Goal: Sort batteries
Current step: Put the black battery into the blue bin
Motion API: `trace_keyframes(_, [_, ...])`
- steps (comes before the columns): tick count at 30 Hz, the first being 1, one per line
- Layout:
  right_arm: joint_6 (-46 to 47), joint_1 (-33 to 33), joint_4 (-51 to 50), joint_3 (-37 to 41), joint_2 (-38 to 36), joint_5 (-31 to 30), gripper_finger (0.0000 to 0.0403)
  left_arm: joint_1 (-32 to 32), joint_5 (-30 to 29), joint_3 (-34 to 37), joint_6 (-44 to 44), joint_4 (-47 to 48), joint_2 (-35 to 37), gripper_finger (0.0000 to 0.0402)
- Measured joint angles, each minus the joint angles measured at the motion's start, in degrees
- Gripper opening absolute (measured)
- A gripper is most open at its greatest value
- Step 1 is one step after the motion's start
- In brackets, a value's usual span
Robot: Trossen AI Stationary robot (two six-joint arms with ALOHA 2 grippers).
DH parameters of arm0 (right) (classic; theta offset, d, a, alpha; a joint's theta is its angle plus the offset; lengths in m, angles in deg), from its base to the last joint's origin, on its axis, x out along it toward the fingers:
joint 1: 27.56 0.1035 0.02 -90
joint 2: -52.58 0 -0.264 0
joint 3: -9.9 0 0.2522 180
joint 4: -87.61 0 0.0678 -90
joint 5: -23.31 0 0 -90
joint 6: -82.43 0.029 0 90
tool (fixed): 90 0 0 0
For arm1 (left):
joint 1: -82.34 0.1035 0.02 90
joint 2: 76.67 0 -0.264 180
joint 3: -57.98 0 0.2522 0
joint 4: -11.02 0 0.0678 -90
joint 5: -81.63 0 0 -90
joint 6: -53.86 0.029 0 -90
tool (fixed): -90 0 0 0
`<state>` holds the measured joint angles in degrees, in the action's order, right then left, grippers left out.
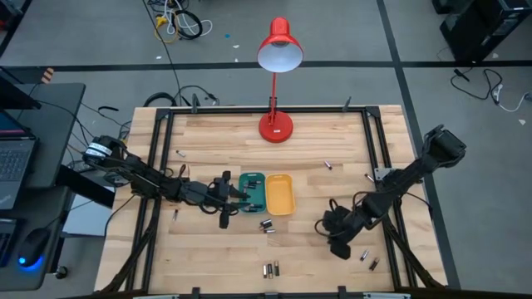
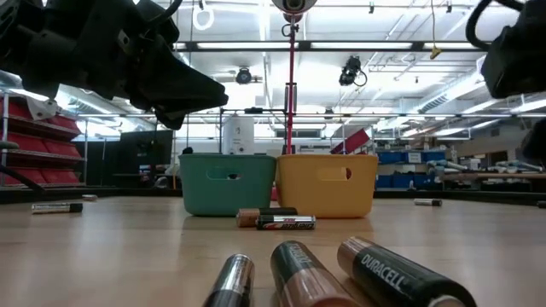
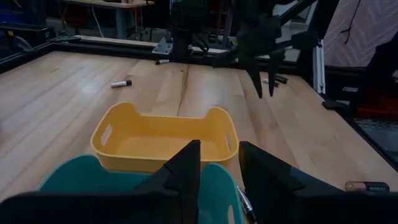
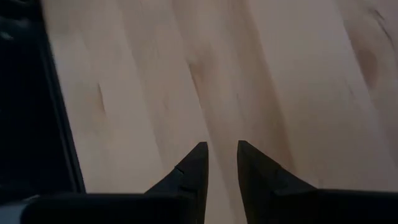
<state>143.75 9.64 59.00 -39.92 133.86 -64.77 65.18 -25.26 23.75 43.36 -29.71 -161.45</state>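
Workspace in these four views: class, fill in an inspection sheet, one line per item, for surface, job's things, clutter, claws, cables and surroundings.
Surface: pale wooden table in a black frame.
Job's things: batteries scattered singly and in small groups; teal tray and yellow tray touching side by side at centre; the yellow one looks empty.
Clutter: red desk lamp at the far edge.
Claws: left claw above the teal tray, slightly parted, nothing seen between its fingers; right claw over bare wood, slightly parted, empty.
Cables: loose cables on the floor beyond the table.
Surroundings: laptop on a side desk; workshop shelving behind.
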Motion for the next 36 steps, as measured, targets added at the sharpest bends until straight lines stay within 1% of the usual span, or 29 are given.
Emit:
trace_keyframes(6, [4.02, 0.00, -13.54, -7.55, 0.00, 3.23, 0.0072, -0.09, 0.00, 0.00, 0.00, 0.01, 0.00, 0.0127])
trace_keyframes(11, [10.86, 1.62, -18.97, -10.72, 0.00, 7.23, 0.0071, -0.09, 0.00, 0.00, 0.00, 0.07, 0.00, 0.0127])
trace_keyframes(15, [20.19, 4.78, -19.42, -11.03, 0.00, 12.00, 0.0067, -0.09, 0.00, 0.00, 0.00, 0.57, 0.00, 0.0127])
trace_keyframes(17, [25.41, 6.52, -20.07, -11.03, 0.00, 13.43, 0.0067, -0.09, 0.00, 0.00, -0.03, 1.28, 0.00, 0.0127])
trace_keyframes(24, [48.50, 10.42, -23.72, -11.03, 0.00, 17.59, 0.0069, -0.09, -0.02, 0.00, -0.14, 3.23, 0.00, 0.0127])
trace_keyframes(29, [62.39, 12.08, -23.85, -11.03, 0.10, 18.25, 0.0078, -0.09, -0.02, 0.00, -0.15, 3.54, 0.00, 0.0127])
trace_keyframes(36, [74.62, 16.08, -23.73, -10.82, 0.13, 19.29, 0.0093, -0.09, -0.02, 0.00, -0.07, 3.62, 0.00, 0.0127])
